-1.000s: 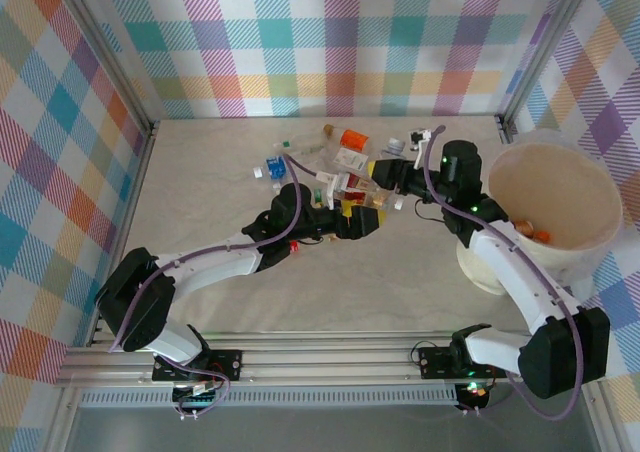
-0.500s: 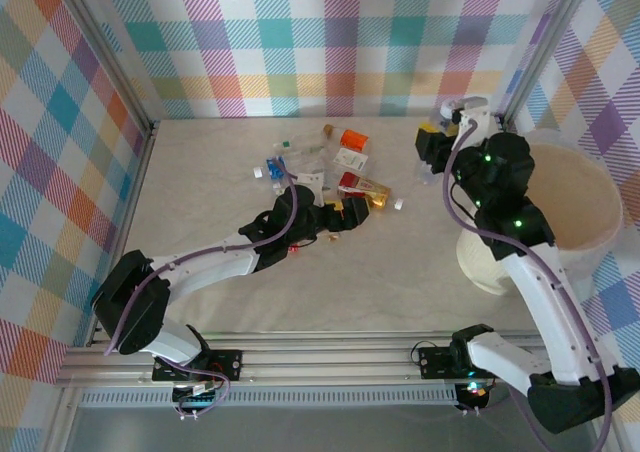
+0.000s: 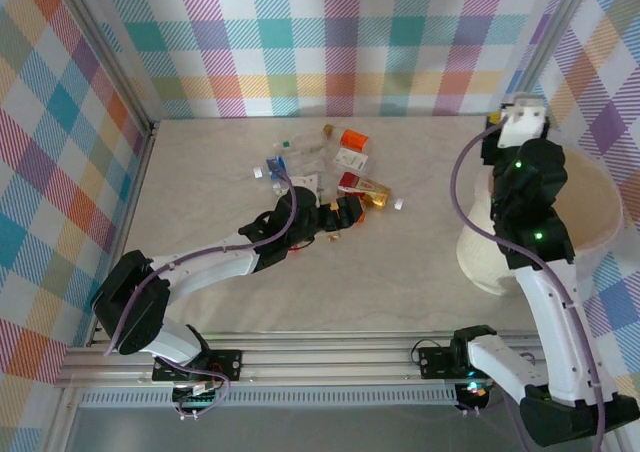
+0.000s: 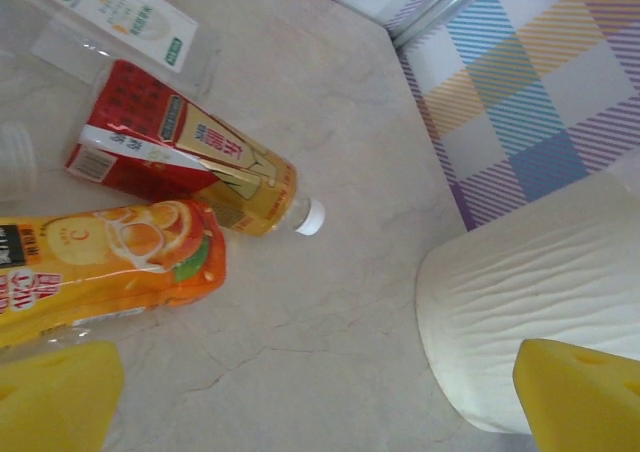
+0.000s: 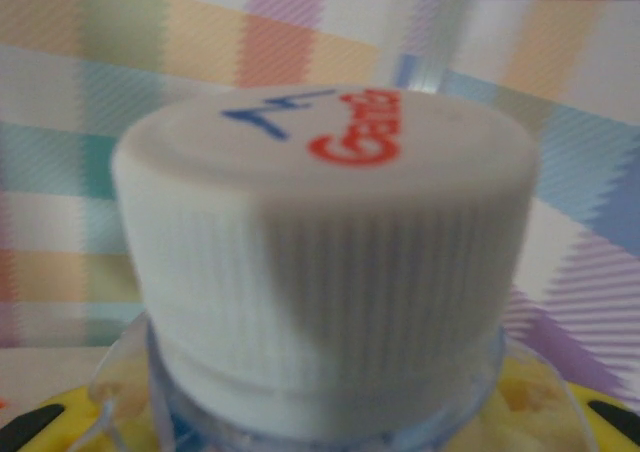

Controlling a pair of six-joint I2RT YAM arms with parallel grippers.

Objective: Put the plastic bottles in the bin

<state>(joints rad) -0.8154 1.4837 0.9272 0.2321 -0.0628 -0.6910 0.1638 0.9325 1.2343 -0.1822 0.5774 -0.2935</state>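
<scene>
The white cap [image 5: 320,242] of a clear bottle [image 5: 330,417] bears red lettering starting "Gen" beside a blue mark; print on the red bottle [image 4: 170,157] and orange bottle [image 4: 110,262] is unreadable.

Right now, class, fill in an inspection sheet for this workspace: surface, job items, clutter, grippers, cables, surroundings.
Surface: pale marbled table.
Job's things: plastic bottles clustered far middle; bin at right.
Clutter: small white bit left of the pile, too small to identify.
Grippers: left gripper open, low by the orange-label bottle; right gripper shut on a white-capped bottle, high beside the bin.
Cables: purple cable along each arm.
Surroundings: plaid walls, aluminium frame.
</scene>
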